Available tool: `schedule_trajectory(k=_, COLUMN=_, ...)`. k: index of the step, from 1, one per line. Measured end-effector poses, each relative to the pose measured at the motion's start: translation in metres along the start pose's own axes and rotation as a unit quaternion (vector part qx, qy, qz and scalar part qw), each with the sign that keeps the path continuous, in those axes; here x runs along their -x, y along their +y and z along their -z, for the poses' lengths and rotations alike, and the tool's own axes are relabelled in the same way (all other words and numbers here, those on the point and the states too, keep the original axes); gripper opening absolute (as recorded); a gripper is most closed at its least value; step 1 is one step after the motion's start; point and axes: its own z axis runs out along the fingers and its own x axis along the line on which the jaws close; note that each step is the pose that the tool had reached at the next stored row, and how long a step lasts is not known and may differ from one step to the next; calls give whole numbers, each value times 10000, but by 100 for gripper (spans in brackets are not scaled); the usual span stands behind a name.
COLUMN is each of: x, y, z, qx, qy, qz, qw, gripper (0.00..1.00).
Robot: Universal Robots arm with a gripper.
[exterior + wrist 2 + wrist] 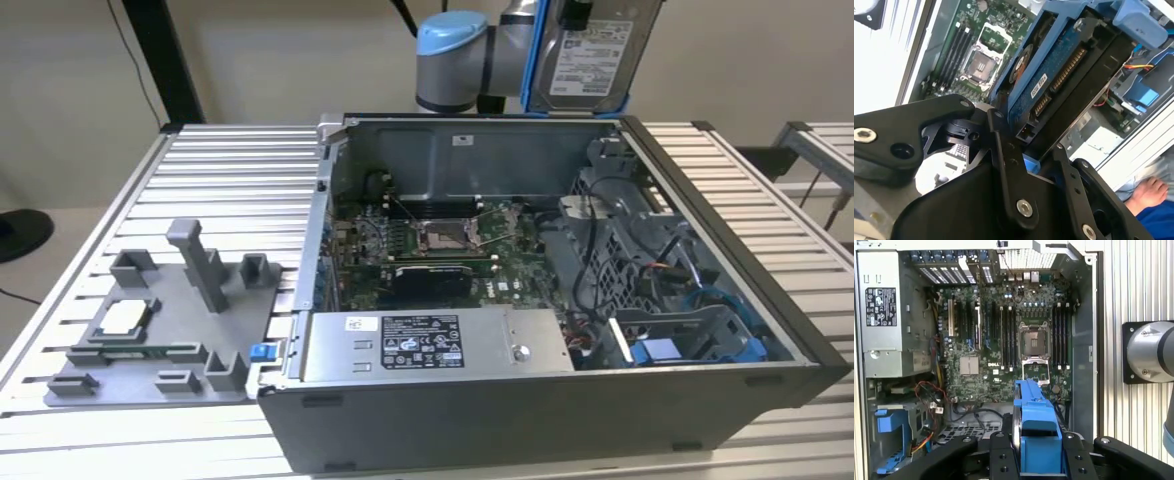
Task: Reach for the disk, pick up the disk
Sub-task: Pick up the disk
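Jaws clamped on the disk [594,55], one finger [1000,455] on each side of its blue bracket [1038,440], only as far apart as the bracket is wide. Disk held on edge, lifted clear above the open computer case [747,300], label side showing in the exterior view. In the second wrist view the disk [1054,80] runs out past the fingers, circuit-board side and connectors visible. Directly beyond the jaws: motherboard [1004,350] with the empty processor socket [1034,342]. Case sits on a slatted metal surface [227,190], grey fixture tray [160,320] beside it. A person's hand [1149,192] shows at the edge of the second wrist view.
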Motion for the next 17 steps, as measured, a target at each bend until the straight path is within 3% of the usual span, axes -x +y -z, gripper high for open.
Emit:
schedule_trajectory(k=8, x=7, y=-130, z=4, qx=0, qy=0, qz=0, qw=10000, gripper=0)
schedule_trajectory(k=17, x=7, y=-134, z=4, qx=0, qy=0, qz=0, qw=10000, gripper=0)
